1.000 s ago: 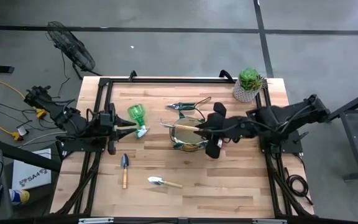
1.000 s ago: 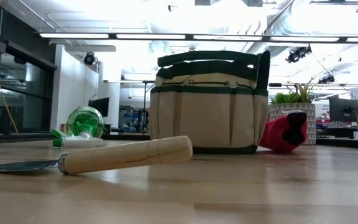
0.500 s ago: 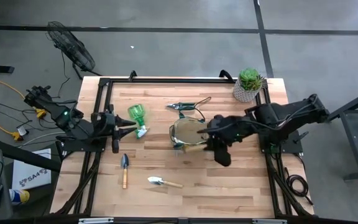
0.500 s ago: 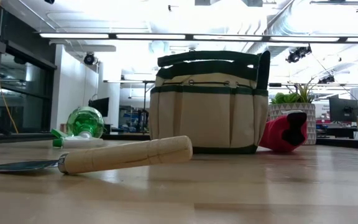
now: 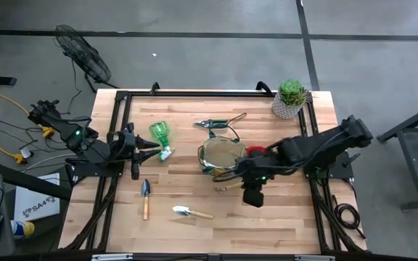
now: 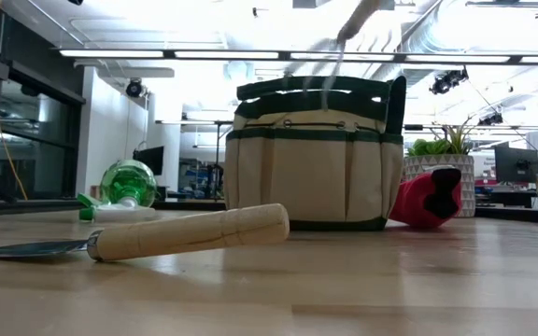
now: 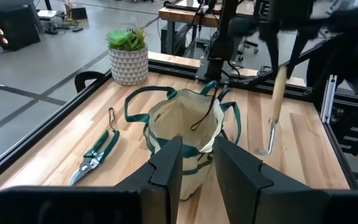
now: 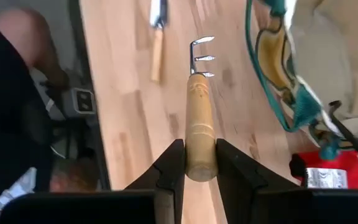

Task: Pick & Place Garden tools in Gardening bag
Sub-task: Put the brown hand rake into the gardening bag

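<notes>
The tan bag with green trim stands open and upright mid-surface, handles drooping. A wooden-handled hand rake hangs clamped in the right pincer just in front of the bag, tines pointing down. Green pruners lie behind the bag, a green spray bottle on its side to the left, two wooden-handled trowels nearer, and a red item at the bag's right.

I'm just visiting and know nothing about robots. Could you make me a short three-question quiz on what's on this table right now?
1. True or false: the right gripper holds a wooden-handled hand rake.
2. Which lies beside the bag? A) pruners B) hammer C) hose
3. Fill in: the spray bottle is coloured ____.

Key: 1 true; 2 A; 3 green.
</notes>
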Action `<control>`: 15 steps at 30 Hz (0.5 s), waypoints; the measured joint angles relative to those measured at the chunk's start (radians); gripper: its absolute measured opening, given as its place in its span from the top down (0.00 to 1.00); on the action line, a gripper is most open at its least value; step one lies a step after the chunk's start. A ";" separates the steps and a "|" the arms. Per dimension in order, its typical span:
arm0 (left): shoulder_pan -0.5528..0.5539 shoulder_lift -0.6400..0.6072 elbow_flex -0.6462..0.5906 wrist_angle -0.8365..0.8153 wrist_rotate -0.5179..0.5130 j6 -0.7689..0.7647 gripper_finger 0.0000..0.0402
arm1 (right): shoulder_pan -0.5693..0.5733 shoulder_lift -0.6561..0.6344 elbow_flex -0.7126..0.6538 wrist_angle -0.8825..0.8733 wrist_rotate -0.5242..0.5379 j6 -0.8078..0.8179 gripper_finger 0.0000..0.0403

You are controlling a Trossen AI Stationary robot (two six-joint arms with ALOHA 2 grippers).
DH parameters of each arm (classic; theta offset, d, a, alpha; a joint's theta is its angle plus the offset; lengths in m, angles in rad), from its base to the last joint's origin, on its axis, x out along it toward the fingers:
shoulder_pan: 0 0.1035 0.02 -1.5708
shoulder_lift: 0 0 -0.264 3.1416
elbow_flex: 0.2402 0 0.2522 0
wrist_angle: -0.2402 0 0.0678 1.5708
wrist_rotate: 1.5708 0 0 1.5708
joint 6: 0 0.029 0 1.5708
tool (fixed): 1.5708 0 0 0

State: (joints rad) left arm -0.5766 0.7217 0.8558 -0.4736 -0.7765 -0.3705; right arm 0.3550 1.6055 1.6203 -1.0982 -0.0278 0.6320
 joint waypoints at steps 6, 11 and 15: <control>0.000 0.010 0.000 0.001 -0.001 0.003 0.78 | -0.032 0.061 0.000 -0.067 0.001 -0.009 0.85; 0.000 0.009 0.000 0.005 -0.001 0.005 0.78 | -0.044 0.058 0.000 -0.075 0.022 -0.033 0.85; 0.000 0.009 0.000 0.008 -0.002 0.006 0.78 | -0.043 0.055 0.016 -0.076 0.024 -0.069 0.85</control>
State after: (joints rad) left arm -0.5766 0.7311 0.8558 -0.4655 -0.7780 -0.3645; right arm 0.3116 1.6604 1.6360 -1.1740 -0.0037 0.5634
